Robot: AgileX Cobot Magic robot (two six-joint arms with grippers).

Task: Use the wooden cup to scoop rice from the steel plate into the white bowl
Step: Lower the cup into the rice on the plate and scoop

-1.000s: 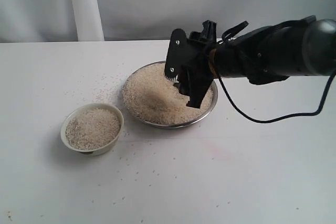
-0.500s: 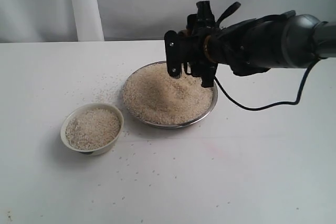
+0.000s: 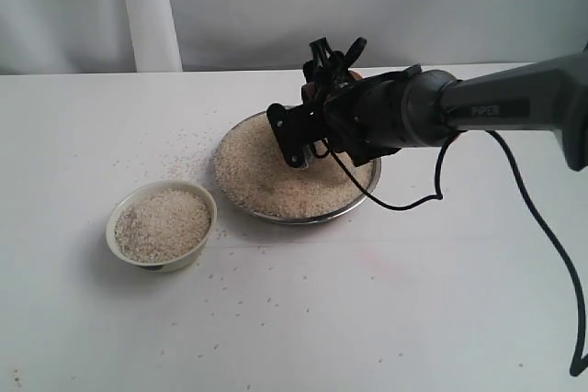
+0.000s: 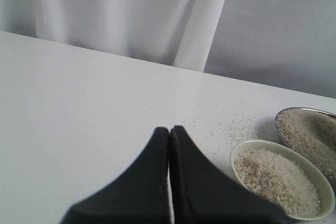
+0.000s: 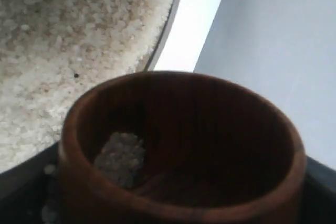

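Note:
My right gripper [image 3: 306,132] hangs over the steel plate [image 3: 276,218], above its wide heap of rice [image 3: 253,172]. It is shut on the wooden cup [image 5: 178,129], which fills the right wrist view mouth-up. A small clump of grains [image 5: 119,158] lies in its dark inside. In the exterior view the gripper hides most of the cup. The white bowl [image 3: 115,227] stands left of the plate, nearly full of rice [image 3: 163,222]. My left gripper [image 4: 169,130] is shut on nothing, well above bare table near the bowl [image 4: 247,148]. It is outside the exterior view.
Loose grains [image 3: 188,149] are scattered on the white table between plate and bowl and in front of them [image 3: 266,298]. A white curtain [image 3: 147,6] hangs behind the table. The right arm's black cable [image 3: 551,254] loops down at the right.
The right gripper has come down a little, turned at the wrist and shifted left over the plate. The bowl and plate have not moved.

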